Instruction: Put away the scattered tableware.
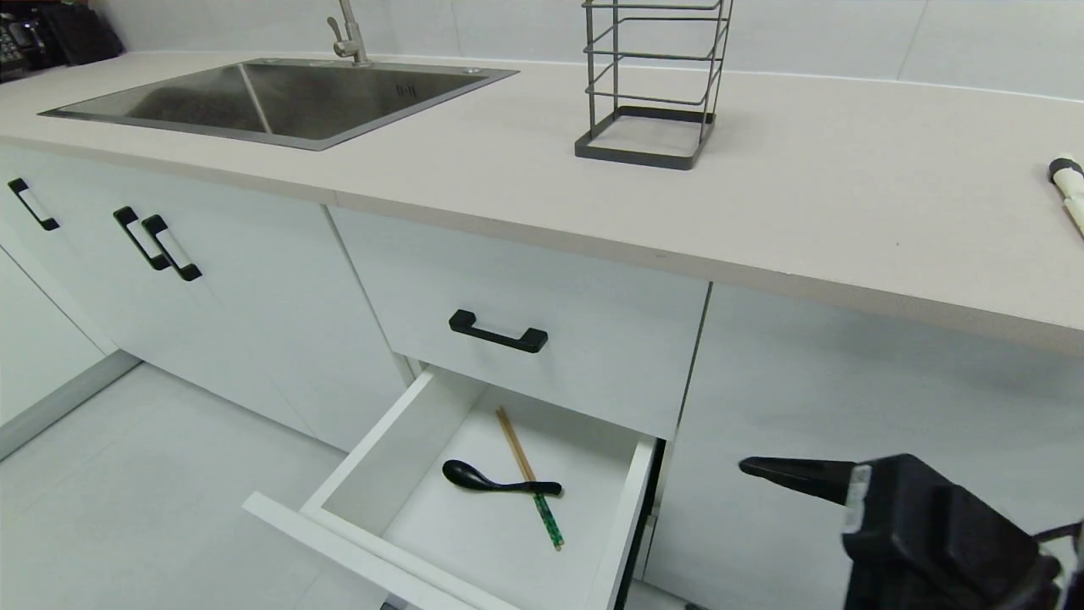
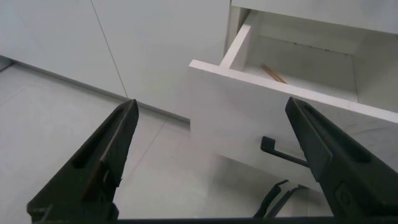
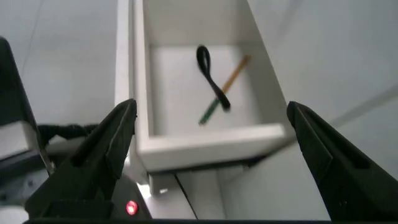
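White kitchen cabinets under a beige countertop (image 1: 804, 195), with a steel sink (image 1: 279, 102) and faucet (image 1: 349, 34) at the back. A grey wire rack (image 1: 641, 158) stands on the counter. There is a small mark inside the sink, too small for me to read. A black-and-white object (image 1: 1069, 182) lies at the counter's right edge; I can't tell what it is.

The lower drawer (image 1: 373, 440) is pulled out, under a closed one with a black handle (image 1: 497, 332). Both task items lie inside it. The black spoon (image 1: 495, 481) lies across the chopsticks (image 1: 529, 474), touching them near their green ends.

The right gripper (image 3: 211, 104) has its jaws spread wide and holds nothing. It hangs to the right of the open drawer, and I see the spoon and chopsticks framed between its two fingers, well apart from them. From the head camera one finger (image 1: 788, 476) shows beside the drawer, in front of the cabinet door.

The left gripper (image 2: 211, 102) also has its jaws spread wide and holds nothing. It is held well above the floor tiles. The drawer's white front and drawer pull (image 2: 283, 152) lie ahead of it, between the fingers and not touching them. One chopstick tip (image 2: 273, 73) peeks over the drawer rim.
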Tool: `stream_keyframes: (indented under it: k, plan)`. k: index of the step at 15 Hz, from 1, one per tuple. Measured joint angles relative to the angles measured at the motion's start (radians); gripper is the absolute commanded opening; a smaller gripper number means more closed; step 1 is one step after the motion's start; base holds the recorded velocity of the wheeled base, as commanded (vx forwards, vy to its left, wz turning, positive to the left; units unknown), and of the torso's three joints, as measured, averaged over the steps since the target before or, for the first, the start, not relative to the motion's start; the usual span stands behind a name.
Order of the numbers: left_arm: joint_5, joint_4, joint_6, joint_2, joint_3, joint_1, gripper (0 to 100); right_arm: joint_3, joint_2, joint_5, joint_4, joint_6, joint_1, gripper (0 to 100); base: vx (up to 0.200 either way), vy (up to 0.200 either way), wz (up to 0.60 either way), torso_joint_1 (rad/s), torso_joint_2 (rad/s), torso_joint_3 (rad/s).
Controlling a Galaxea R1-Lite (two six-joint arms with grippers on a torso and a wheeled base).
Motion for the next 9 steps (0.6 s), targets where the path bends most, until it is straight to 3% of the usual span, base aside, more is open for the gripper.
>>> stream_keyframes:
  k: [9]
  plan:
    - [0.0,0.0,0.0,0.0,0.0,0.0,100,0.336,-0.668,-0.132,0.082,-0.056,-0.072,100,0.0,0.0,0.0,0.0,0.0,0.0]
